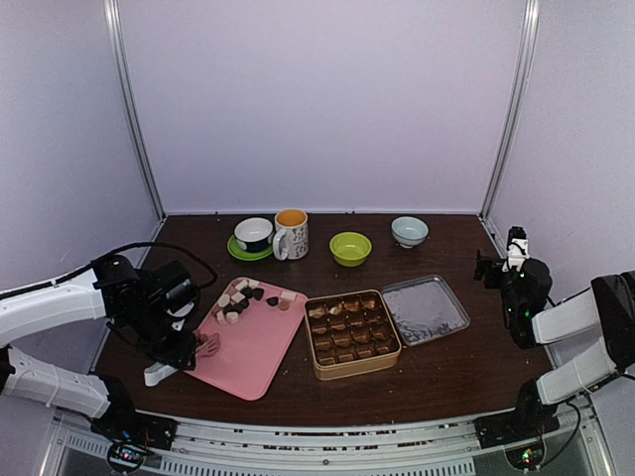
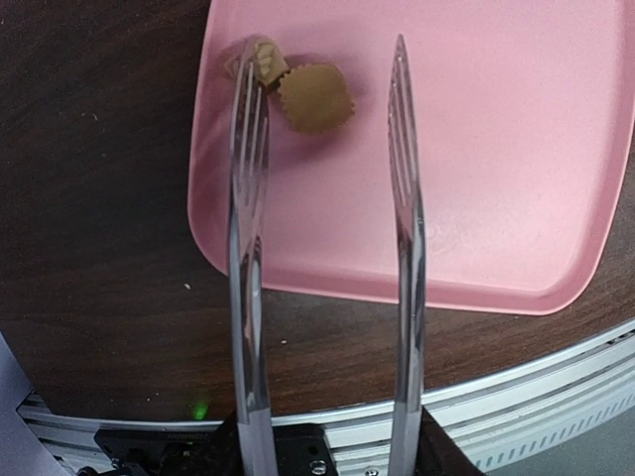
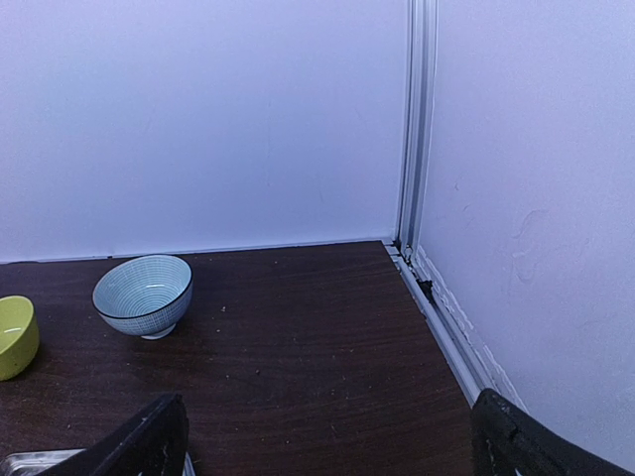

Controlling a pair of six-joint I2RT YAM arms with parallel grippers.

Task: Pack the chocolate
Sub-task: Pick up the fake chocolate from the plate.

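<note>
Loose chocolate pieces point(image 1: 243, 296), dark, tan and cream, lie at the far end of a pink tray point(image 1: 253, 352). My left gripper point(image 1: 182, 345) holds metal tongs point(image 2: 402, 248). The tong blades are spread apart over the tray's near left corner point(image 2: 228, 253). Two tan chocolates point(image 2: 314, 97) lie by the left blade tip; the blades are not closed on either one. The open gold tin point(image 1: 352, 332) holds several chocolates in its grid. My right gripper point(image 1: 496, 266) is open and empty at the right side of the table; in the right wrist view point(image 3: 327, 446) only its fingertips point(image 3: 149, 441) show.
The tin's lid point(image 1: 425, 309) lies upside down to the right of the tin. At the back stand a white cup on a green saucer point(image 1: 254, 236), a mug point(image 1: 291, 234), a green bowl point(image 1: 350, 248) and a blue bowl point(image 3: 143, 295). The table's front edge rail point(image 2: 516, 416) is close below the tray.
</note>
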